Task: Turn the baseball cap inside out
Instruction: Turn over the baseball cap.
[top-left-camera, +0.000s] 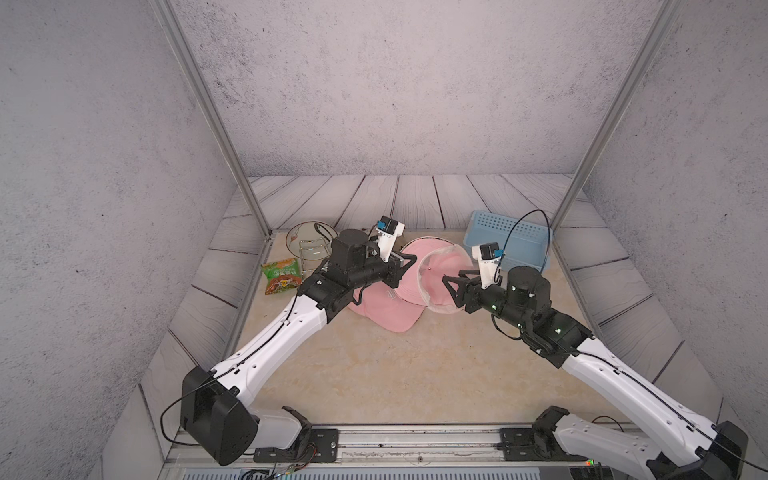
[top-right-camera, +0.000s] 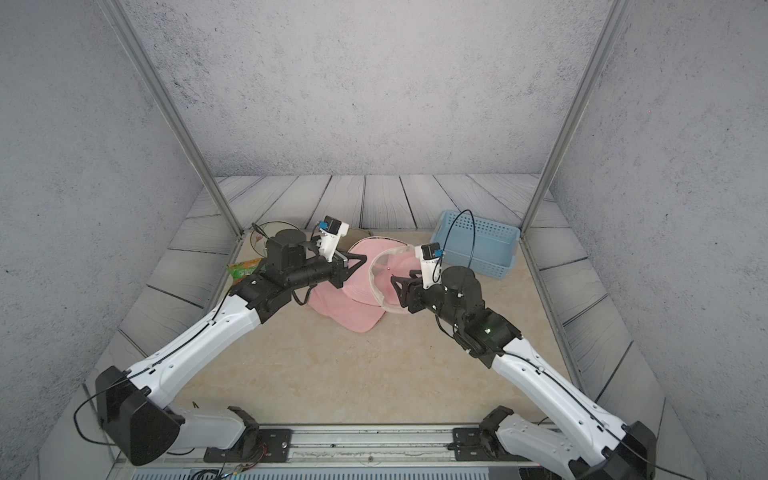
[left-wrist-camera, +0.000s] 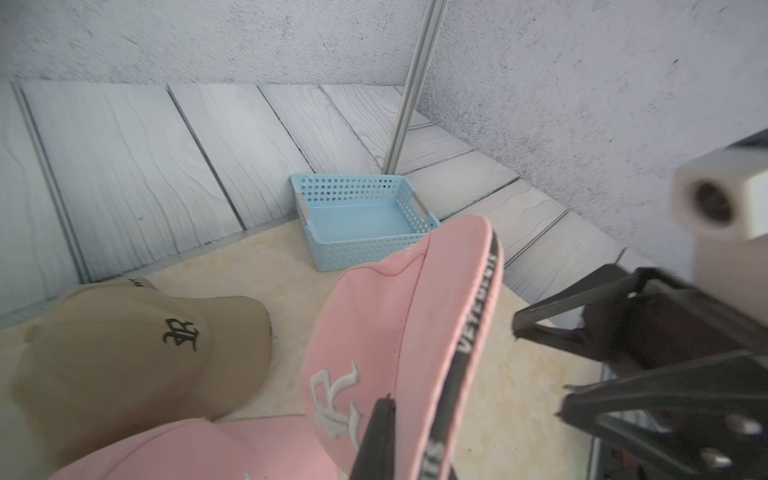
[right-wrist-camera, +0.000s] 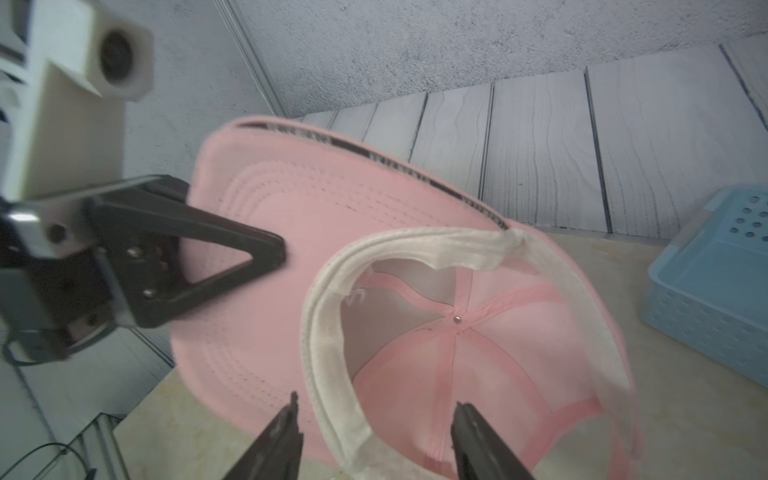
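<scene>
The baseball cap is clamped by its brim in the left end effector (opening exposed), presumably so the right end effector, jaws apart, can be pushed inside.

pink cap: white "R" | black strip: "VETE…" | tan cap: monogram unclear

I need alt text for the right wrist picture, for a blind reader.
A pink cap is held with its inside and white sweatband facing the camera. The left tool grips its brim; the open right tool is at the sweatband's edge. A blue basket stands nearby.
</scene>
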